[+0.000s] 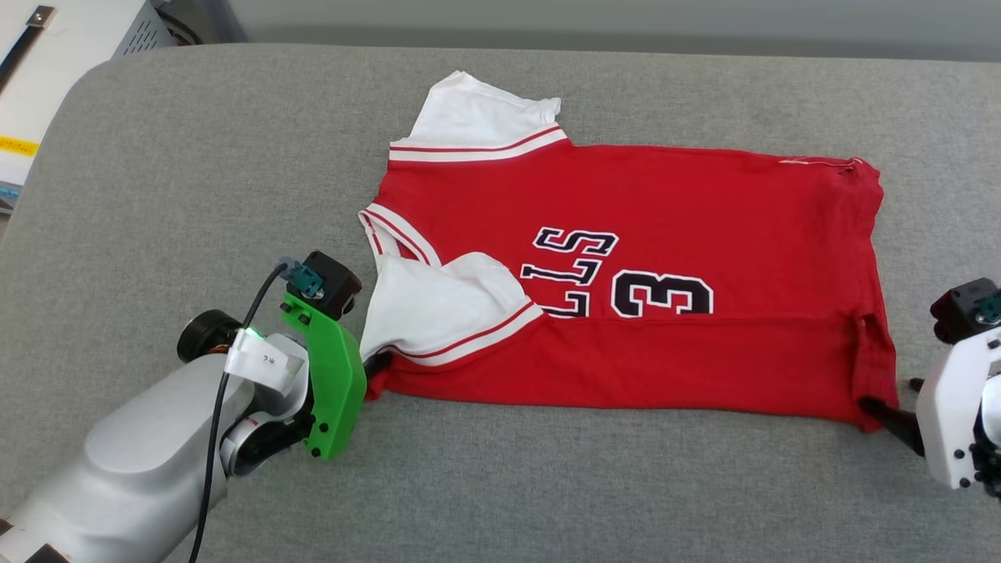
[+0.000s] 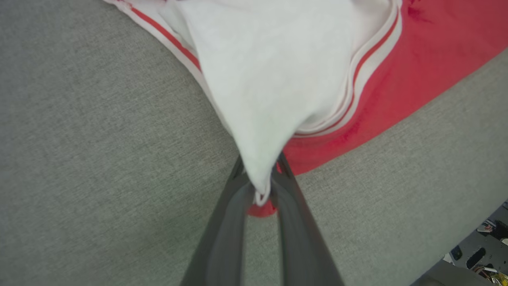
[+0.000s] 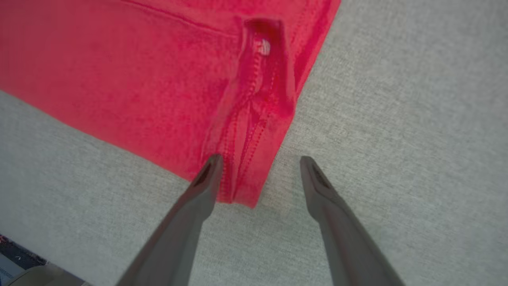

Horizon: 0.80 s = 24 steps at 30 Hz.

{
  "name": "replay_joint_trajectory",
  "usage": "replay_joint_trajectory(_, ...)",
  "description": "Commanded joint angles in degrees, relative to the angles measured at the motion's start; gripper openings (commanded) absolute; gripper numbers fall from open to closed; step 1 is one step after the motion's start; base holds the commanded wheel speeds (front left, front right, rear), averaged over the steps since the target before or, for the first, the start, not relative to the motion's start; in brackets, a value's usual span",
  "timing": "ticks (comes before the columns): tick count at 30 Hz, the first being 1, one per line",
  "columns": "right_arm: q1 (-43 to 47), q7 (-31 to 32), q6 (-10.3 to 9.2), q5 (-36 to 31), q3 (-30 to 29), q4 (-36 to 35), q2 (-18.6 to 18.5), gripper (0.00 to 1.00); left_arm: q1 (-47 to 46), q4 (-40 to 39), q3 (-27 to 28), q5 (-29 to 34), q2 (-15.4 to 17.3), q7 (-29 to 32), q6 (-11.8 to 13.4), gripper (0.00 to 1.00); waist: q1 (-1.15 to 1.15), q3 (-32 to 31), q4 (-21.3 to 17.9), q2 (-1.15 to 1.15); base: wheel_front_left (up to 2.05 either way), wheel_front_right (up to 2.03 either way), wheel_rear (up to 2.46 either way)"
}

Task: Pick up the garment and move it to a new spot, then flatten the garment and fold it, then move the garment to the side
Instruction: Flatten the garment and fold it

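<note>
The garment (image 1: 665, 219), a red jersey with white sleeves and black lettering, lies folded lengthwise on the grey padded table (image 1: 195, 172), collar to the left. My left gripper (image 1: 378, 363) is at its near left corner. In the left wrist view the left gripper (image 2: 260, 186) is shut on the tip of the white sleeve (image 2: 270, 71), with red cloth just beneath. My right gripper (image 1: 882, 408) is at the near right hem corner. In the right wrist view the right gripper (image 3: 258, 159) is open, its fingers straddling the stitched red hem corner (image 3: 242, 131) without pinching it.
The grey table stretches wide to the left of and in front of the garment. A white box and a grey metal case (image 1: 133, 31) stand beyond its far left corner. The table's edge, with clutter on the floor (image 2: 484, 250), shows in the left wrist view.
</note>
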Motion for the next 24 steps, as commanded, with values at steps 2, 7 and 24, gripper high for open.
replay_joint_trajectory(2,-0.8,-1.2,-0.04,0.1,1.3,2.8,1.9,1.0,-0.8,-0.2,-0.1,0.9,-0.1,-0.5,0.3,0.0,0.0,1.2,0.5,0.0,0.0,0.0,0.0)
replay_joint_trajectory(7,-0.1,-2.7,-0.04,0.3,5.1,7.1,3.8,1.0,-0.6,0.0,-0.3,1.3,-0.3,-1.1,0.4,0.0,0.0,1.8,0.5,0.0,0.0,0.0,0.0)
replay_joint_trajectory(24,2.4,-16.2,-0.04,1.8,4.0,3.5,-0.2,0.0,7.5,-2.5,-0.3,-1.0,4.6,-5.3,1.4,0.0,0.0,-5.7,-1.5,0.0,0.0,0.0,0.0)
